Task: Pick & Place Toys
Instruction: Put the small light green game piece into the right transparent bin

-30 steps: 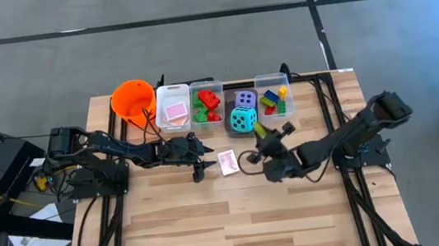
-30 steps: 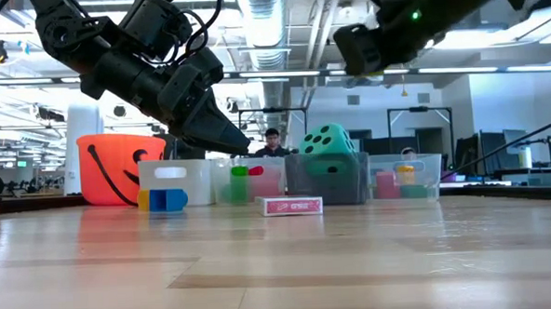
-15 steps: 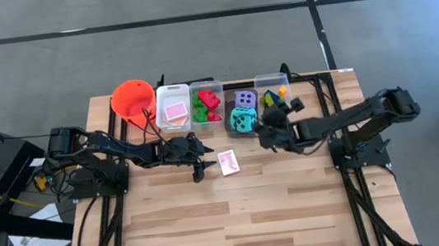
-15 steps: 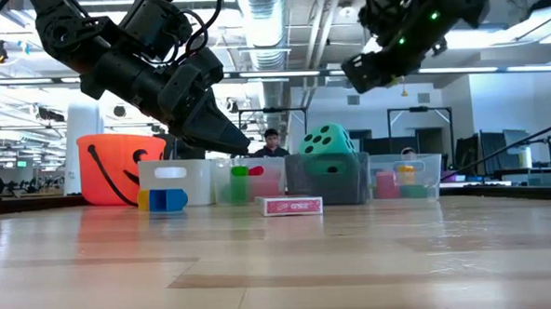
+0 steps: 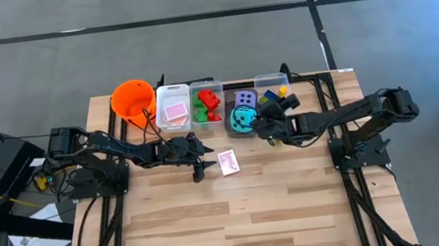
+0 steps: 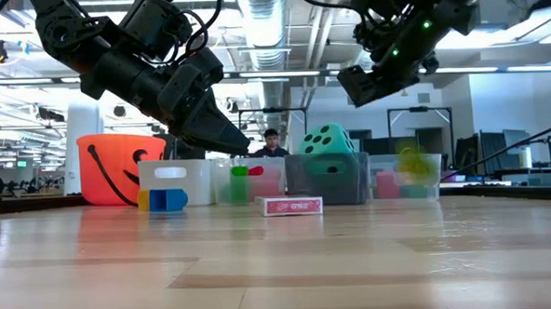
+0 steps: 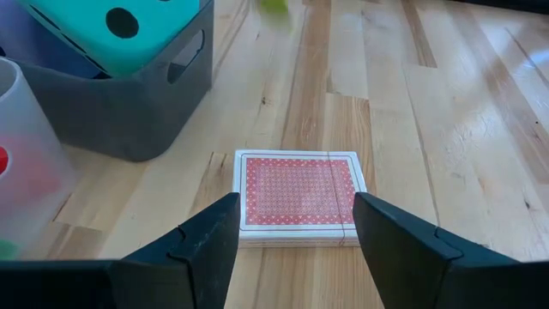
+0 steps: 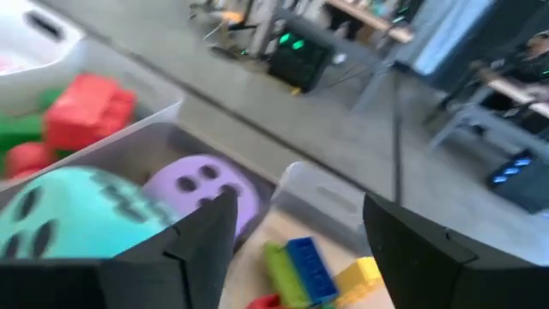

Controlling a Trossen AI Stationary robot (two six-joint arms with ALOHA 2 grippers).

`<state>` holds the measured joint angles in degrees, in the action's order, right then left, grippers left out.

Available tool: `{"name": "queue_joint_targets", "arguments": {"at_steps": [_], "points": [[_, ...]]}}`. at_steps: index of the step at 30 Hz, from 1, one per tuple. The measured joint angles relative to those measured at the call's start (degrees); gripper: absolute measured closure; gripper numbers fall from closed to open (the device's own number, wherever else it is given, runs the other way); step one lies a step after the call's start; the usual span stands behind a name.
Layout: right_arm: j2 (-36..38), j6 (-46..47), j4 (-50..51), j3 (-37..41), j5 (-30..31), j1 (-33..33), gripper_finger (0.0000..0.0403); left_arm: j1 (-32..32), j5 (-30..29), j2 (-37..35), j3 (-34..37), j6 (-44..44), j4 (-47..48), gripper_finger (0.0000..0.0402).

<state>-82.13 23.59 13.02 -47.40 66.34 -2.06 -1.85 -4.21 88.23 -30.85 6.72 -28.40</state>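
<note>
A pink-white card pack (image 7: 296, 196) lies flat on the table (image 5: 238, 212), just right of my left gripper (image 5: 199, 172). That gripper hovers open above the wood, a finger to each side of the pack in its wrist view. My right gripper (image 5: 263, 123) hangs open and empty over the far row of bins, between the dice bin (image 5: 237, 131) and the brick bin (image 5: 272, 90). A yellow-green brick (image 6: 408, 160) shows as a blur in front of the brick bin. The teal die (image 8: 77, 219) and the purple die (image 8: 202, 184) sit in the dice bin.
An orange bucket (image 5: 132, 100) stands at the far left. Beside it are a clear bin with cards (image 5: 174, 110) and another with red and green bricks (image 5: 207, 105). Bare wood spreads over the near half of the table. A person (image 6: 271, 141) sits in the room behind.
My right gripper has swung from the table's middle toward the far edge and now hangs over the bins. It has opened and let go of a yellow-green brick, which is dropping in front of the rightmost bin.
</note>
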Motion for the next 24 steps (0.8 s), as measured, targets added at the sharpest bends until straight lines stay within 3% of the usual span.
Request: {"name": "queue_joint_targets", "arguments": {"at_steps": [7, 17, 24], "points": [[0.0, 3.1, 1.8, 0.0, -12.1, 4.1, 0.0148, 0.0, 0.0, 0.0, 0.0, 0.0, 0.0, 0.0181], [0.0, 28.7, 23.2, 1.0, -12.5, 18.9, 0.0148, 0.0, 0.0, 0.0, 0.0, 0.0, 0.1, 0.0181], [0.0, 36.2, 13.8, 10.1, -12.5, 24.6, 0.0148, 0.0, 0.0, 0.0, 0.0, 0.0, 0.1, 0.0181]]}}
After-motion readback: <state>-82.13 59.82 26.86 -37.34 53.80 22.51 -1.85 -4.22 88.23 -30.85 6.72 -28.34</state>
